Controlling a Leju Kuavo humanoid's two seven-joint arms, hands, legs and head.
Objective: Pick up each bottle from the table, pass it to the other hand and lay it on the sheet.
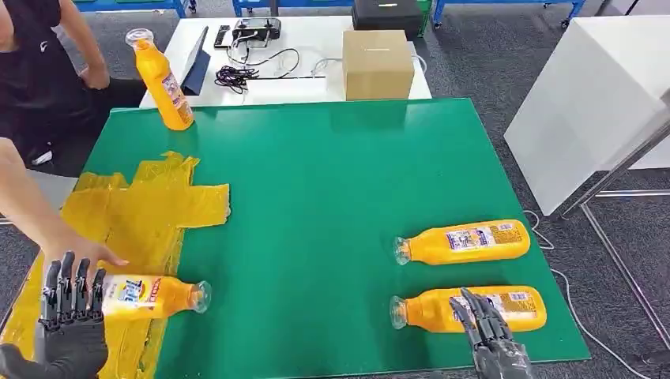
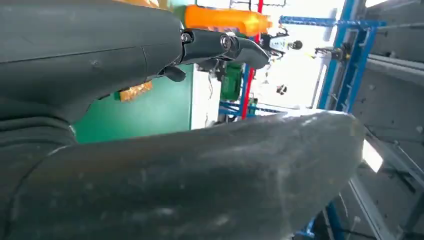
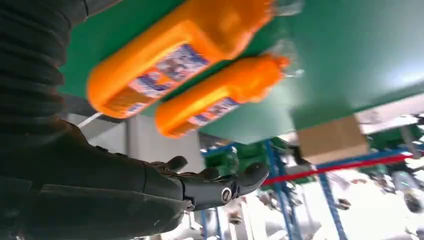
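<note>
Left hand open beside bottle over yellow sheet; right hand, fingers spread, empty, hovering at nearest lying bottle; four bottles on worktop.

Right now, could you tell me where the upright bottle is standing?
In the head view, the upright bottle stands at the green mat's far left corner, beyond the yellow sheet, near a person's arm.
</note>
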